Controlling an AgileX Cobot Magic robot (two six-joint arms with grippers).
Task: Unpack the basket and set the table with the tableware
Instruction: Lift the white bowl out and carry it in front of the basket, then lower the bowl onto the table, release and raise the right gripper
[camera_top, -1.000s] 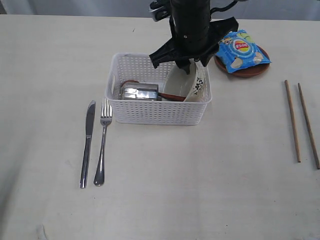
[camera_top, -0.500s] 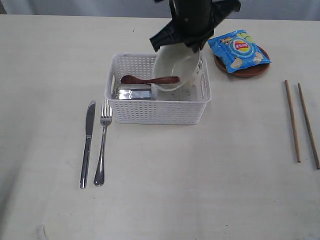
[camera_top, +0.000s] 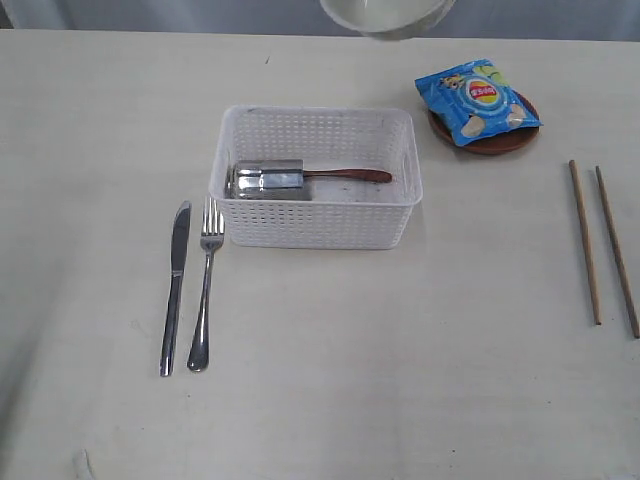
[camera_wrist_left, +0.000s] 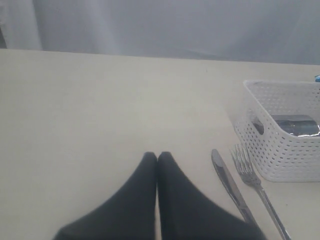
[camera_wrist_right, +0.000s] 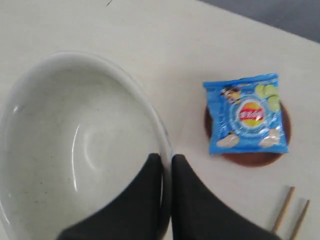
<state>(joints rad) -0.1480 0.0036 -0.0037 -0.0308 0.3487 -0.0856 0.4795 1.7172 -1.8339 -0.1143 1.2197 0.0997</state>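
Note:
My right gripper is shut on the rim of the white bowl, one finger inside and one outside. The bowl hangs high over the basket, half out of the exterior view. The white basket holds the steel cup on its side and the wooden spoon. Knife and fork lie side by side left of the basket. Chopsticks lie at the right. My left gripper is shut and empty, held well above the table, out of the exterior view.
A blue chips bag rests on the brown plate at the back right, right of the basket. In the right wrist view the bag lies beyond the bowl. The basket and fork show in the left wrist view.
The right gripper closed on the bowl's rim, lifted it out of the basket and carried it up to the top of the exterior view. The spoon settled flat in the basket.

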